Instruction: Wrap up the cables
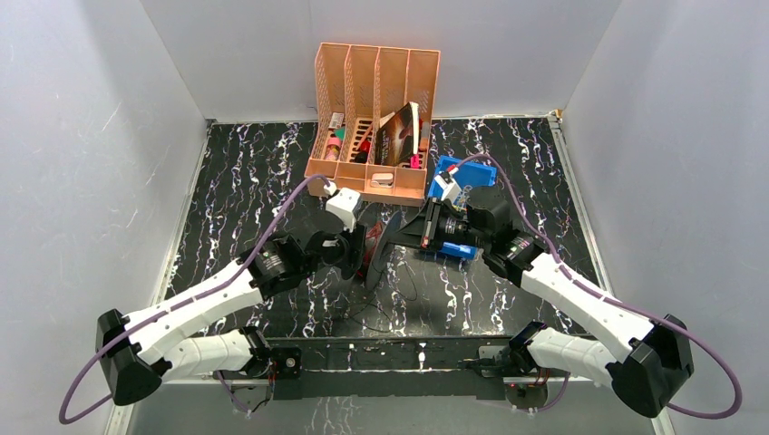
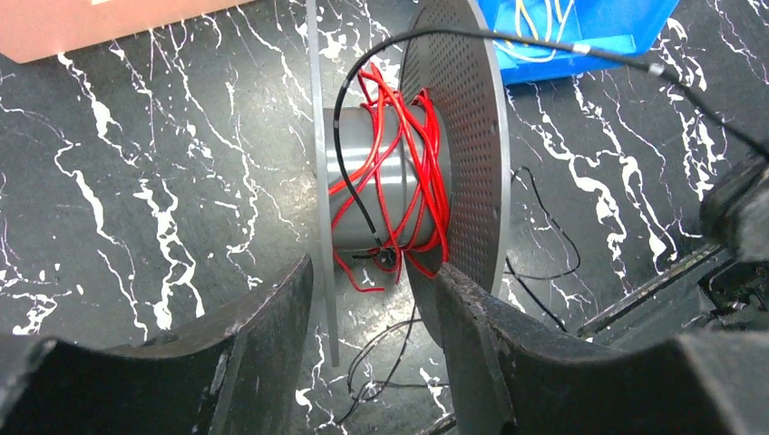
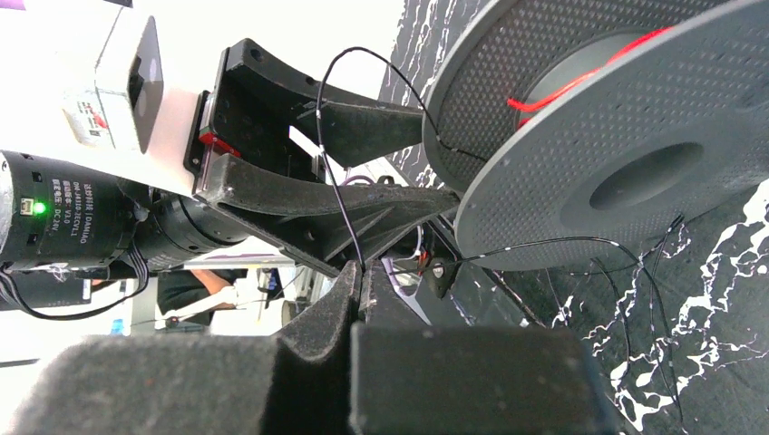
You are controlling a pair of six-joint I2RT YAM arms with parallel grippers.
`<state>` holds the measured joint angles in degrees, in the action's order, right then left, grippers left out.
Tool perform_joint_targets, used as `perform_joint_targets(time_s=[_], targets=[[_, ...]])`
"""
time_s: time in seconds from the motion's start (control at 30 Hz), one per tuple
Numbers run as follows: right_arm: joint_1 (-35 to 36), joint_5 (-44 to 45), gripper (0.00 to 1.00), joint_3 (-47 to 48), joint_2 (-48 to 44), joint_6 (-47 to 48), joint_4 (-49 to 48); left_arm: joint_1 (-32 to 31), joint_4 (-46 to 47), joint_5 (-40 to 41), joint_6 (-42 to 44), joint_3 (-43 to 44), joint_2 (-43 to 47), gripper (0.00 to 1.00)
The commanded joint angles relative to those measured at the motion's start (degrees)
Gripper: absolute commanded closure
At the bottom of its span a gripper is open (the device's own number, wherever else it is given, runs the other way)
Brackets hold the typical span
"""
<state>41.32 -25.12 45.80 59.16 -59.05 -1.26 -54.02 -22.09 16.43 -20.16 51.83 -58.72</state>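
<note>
the peach plastic file organiser (image 1: 376, 77), four slatted upright slots with a low tray in front, stands at the upper centre of the overhead view. a dark glossy booklet (image 1: 396, 136) leans in a right-hand slot, and small pink, red and green items sit in the left ones, too small to name. just right of it lies a blue plastic bin (image 1: 472, 172). the left wrist view shows thin white wires (image 2: 535, 18) inside it, which the overhead view does not resolve.

near the middle of the overhead view a dark grey spool (image 2: 458, 154) stands on edge. its discs are matte and pitted with fine dots, its hub smooth. a red cable (image 2: 426, 181) is wound loosely and unevenly around the hub. a black cable (image 2: 349, 181) crosses those turns, arcs over the disc rim and runs off to the upper right of the left wrist view.

the left gripper (image 2: 374, 272) has its curved black fingers spread, one on each side of the hub gap, close to the discs' lower edges; whether they touch i cannot tell. only the right wrist view shows the tips of the right gripper (image 3: 358, 272) clearly: they are pressed together, pinching the black cable, which rises from them in a loop toward the spool's rim.

thin loose black strands (image 2: 544, 236) lie on the black, white-veined marble-look tabletop (image 2: 136, 181) beside the spool.
</note>
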Motion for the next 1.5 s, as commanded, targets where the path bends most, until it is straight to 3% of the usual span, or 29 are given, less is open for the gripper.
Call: perform_joint_targets(time_s=[0.0, 0.33, 0.73, 1.2, 1.47], targets=[[-1.5, -3.17, 1.0, -1.17, -0.28, -2.64, -6.8, 0.63, 4.25, 0.89, 0.69, -0.4, -2.14, 0.49], [-6.55, -7.91, 1.0, -3.51, -0.2, -4.76, -10.7, 2.03, 8.54, 5.68, 3.07, 1.26, -7.14, 0.49], [-12.07, -12.39, 1.0, -4.83, 3.39, -6.66, -17.01, 3.75, 13.05, 4.67, 4.28, 4.04, -13.11, 0.49], [-17.72, -15.99, 1.0, -4.9, 9.38, -9.1, -24.2, 4.93, 14.27, 7.92, 5.12, 7.61, -16.98, 0.4], [-19.27, -17.81, 1.0, -4.31, 12.74, -11.22, -28.05, 6.68, 14.28, 5.81, 5.66, 9.49, -18.45, 0.37]])
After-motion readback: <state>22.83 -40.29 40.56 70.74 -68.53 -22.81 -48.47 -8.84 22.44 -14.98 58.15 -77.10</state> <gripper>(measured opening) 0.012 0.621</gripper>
